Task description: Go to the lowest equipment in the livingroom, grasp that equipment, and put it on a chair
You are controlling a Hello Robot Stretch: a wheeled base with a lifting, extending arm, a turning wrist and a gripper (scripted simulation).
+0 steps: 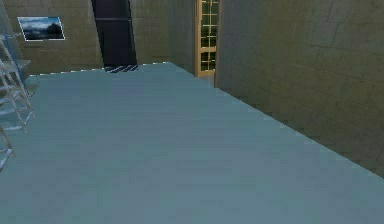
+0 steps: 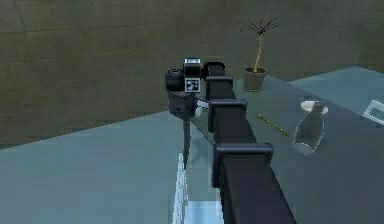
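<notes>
Since I cannot tell where the equipment lies, nor whether my fingers (image 2: 186, 135) hold anything, I judge I am at the search step; right of them stands a clear bottle (image 2: 310, 128); next, drive and look.

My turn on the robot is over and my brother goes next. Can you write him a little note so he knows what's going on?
Hand: hangs at the arm's end. A pale frame sits right below it, so I cannot tell whether it holds anything.
Things: a clear bottle stands on the dark table, and a potted plant is farther out. Ahead there is open floor, a dark door and a wooden door.
Done: no step looks finished.
Left: go to the lowest equipment, grasp it, put it on a chair.
</notes>
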